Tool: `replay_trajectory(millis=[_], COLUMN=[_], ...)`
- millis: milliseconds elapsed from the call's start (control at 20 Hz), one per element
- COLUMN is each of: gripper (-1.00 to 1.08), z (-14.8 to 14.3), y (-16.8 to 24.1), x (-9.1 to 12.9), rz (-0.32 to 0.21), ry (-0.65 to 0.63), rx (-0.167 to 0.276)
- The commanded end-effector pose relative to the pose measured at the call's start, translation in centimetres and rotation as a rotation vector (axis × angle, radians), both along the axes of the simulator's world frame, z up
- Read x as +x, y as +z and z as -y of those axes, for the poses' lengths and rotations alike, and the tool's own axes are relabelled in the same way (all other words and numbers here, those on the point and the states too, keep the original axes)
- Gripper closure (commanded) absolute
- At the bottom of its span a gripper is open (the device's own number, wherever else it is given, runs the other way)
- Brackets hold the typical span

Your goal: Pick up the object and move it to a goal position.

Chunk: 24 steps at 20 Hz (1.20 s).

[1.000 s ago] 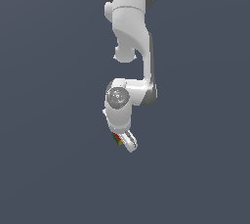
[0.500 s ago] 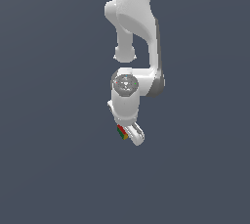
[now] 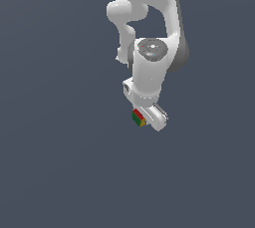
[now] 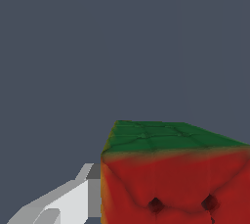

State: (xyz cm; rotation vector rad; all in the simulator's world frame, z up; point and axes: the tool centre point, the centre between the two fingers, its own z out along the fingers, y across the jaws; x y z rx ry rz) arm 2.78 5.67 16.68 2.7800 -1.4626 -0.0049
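Item: cube (image 3: 138, 118) (image 4: 171, 179), red and green faces showing. I see it clamped between the jaws of the white gripper (image 3: 147, 118), under the arm (image 3: 152, 33), over plain grey ground.

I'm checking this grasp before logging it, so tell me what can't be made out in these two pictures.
- Gripper far finger: the cube fills the lower right of the wrist view and runs off its edge; only one finger shows.
- Cube's other faces: the exterior view shows it too small, partly behind the gripper.
- Goal position: no marker in either view.
- Arm base: cut off by the exterior view's top edge.
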Motion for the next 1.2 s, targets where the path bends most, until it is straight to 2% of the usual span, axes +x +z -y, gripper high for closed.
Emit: replay_trajectory(millis=[0, 1150], gripper=[1.08, 1.08], z=[-1.5, -15.2], y=[2.8, 26.4], x=[-0.8, -7.0], rz=[0.002, 0.003], ry=[-0.001, -0.001], rx=[0.0, -0.003])
